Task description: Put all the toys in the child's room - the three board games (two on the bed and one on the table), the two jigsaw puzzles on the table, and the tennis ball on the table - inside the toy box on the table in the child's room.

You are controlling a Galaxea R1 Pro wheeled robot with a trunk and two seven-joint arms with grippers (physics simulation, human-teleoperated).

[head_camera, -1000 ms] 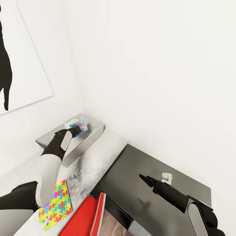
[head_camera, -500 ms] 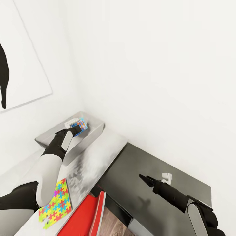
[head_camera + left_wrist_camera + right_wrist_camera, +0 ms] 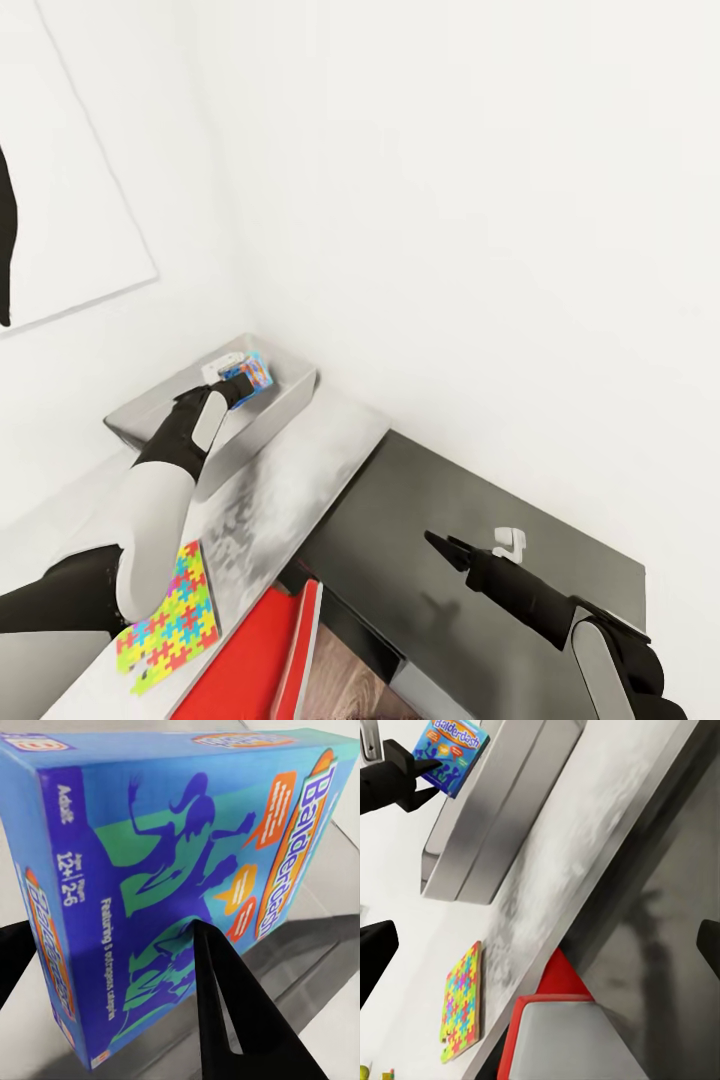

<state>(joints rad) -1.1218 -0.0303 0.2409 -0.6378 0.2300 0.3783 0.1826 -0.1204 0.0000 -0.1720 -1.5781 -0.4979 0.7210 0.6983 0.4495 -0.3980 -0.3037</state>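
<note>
Board game: I hold a flat blue cardboard game box lettered Balderdash (image 3: 187, 870) in my left end effector (image 3: 243, 383), clamped on its lower edge with one black finger (image 3: 232, 1005) across the printed face. From the head view it sits at about 10 o'clock, tilted, over the far end of the bin.
Why held so: I judge the edge grip keeps the box slanted so it can slide in along the sloped wall instead of landing flat on the rim.
Toy box: the shallow light grey bin with sloped sides (image 3: 285, 405) stands in the corner of the desk against the white wall; a small white object (image 3: 222, 366) shows just beyond the game box, too small for me to name.
Jigsaw puzzle: a thin multicolour slab of interlocked pieces (image 3: 172, 625) lies flat on the long light grey desk (image 3: 300, 470) at about 7 o'clock, partly under my left forearm, well apart from the bin and still to be moved.
Right end effector (image 3: 440, 547): hovering at 4 o'clock over the lower dark grey cabinet (image 3: 560, 560), holding nothing; its fingers stand wide at the edges of the right wrist view.
Nearby: a red-framed seat (image 3: 270, 650) at 6 o'clock, beside the desk edge.
</note>
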